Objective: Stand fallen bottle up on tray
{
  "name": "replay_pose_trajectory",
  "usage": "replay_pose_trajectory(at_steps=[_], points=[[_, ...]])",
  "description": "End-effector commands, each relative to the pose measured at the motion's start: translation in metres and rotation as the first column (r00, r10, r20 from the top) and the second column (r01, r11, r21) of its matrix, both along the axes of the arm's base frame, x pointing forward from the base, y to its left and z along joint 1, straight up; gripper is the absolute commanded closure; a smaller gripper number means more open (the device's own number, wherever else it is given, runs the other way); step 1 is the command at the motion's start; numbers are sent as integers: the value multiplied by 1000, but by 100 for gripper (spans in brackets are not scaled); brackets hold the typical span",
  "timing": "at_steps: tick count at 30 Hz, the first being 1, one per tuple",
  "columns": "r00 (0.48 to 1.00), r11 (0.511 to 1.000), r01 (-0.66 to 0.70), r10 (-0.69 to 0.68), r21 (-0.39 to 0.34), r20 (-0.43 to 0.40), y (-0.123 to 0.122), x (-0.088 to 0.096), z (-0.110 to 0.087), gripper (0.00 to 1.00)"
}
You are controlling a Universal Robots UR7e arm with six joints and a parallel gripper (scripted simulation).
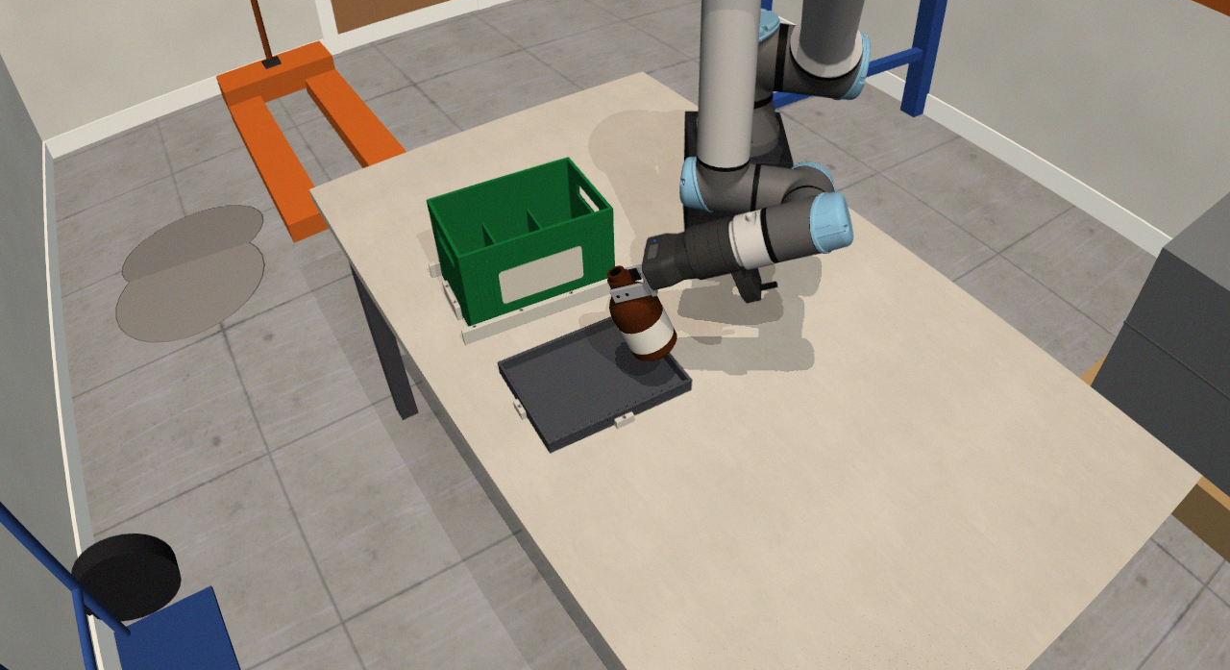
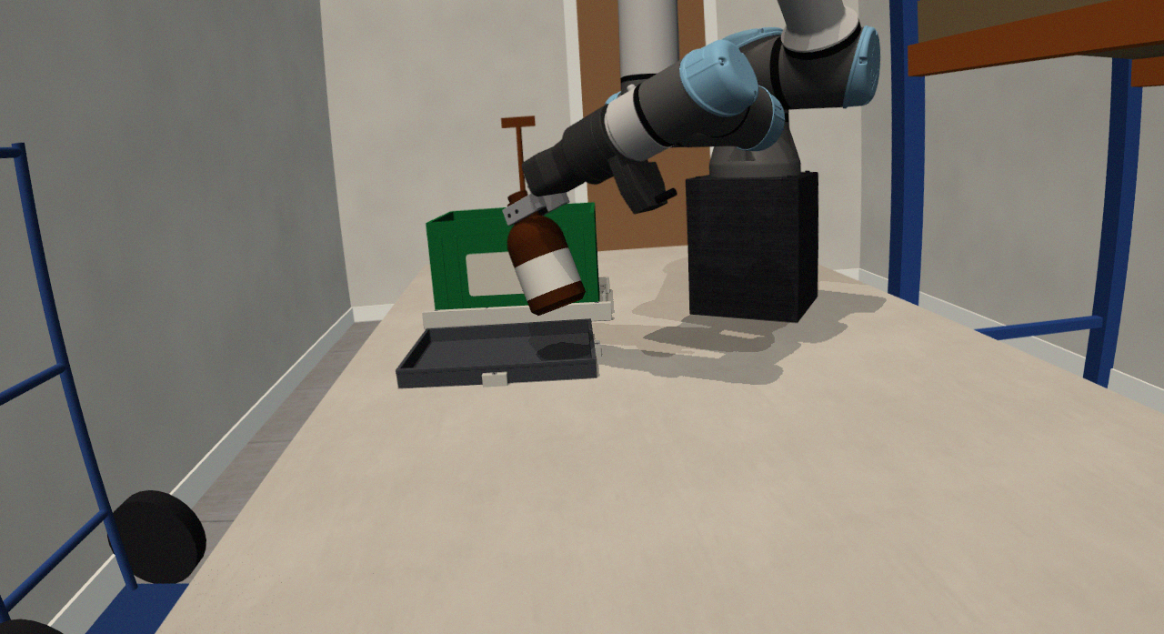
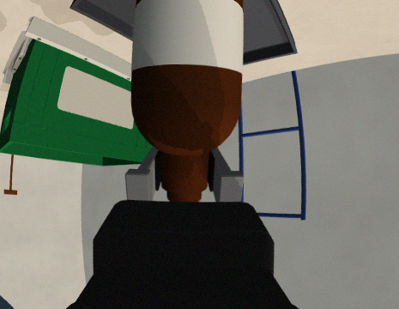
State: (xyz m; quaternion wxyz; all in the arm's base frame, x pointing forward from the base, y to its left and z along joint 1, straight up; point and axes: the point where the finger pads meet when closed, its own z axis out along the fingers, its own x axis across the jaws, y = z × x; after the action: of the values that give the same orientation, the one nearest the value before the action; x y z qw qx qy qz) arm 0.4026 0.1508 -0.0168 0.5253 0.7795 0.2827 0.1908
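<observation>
A brown bottle (image 1: 640,320) (image 2: 543,264) (image 3: 186,103) with a white label hangs in the air above the right part of the dark tray (image 1: 530,420) (image 2: 456,377) (image 3: 272,56). It is tilted, with its neck up toward the left and its base down toward the right. My gripper (image 1: 630,289) (image 2: 527,210) (image 3: 184,160) is shut on the bottle's neck. The bottle's base is clear of the tray, and its shadow falls on the tray. The green crate (image 1: 477,274) (image 2: 451,264) (image 3: 40,94) stands upright behind the tray.
Pale strips (image 1: 537,311) (image 2: 520,314) run along the crate's foot. Small pale blocks (image 1: 625,420) (image 2: 494,378) sit at the tray's outer edges. The arm's black pedestal (image 2: 752,247) stands to the right. A blue trolley (image 1: 176,632) stands beyond the table's left edge.
</observation>
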Motion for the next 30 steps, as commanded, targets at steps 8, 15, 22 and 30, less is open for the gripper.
replay_pose_trajectory(at_steps=[8,15,22,30], points=[[1000,1000,-1,2,-29,28,1,0,1,100],[1000,1000,-1,2,-30,28,1,0,1,100],[1000,1000,-1,2,-30,28,1,0,1,100],[1000,1000,-1,2,-30,28,1,0,1,100]])
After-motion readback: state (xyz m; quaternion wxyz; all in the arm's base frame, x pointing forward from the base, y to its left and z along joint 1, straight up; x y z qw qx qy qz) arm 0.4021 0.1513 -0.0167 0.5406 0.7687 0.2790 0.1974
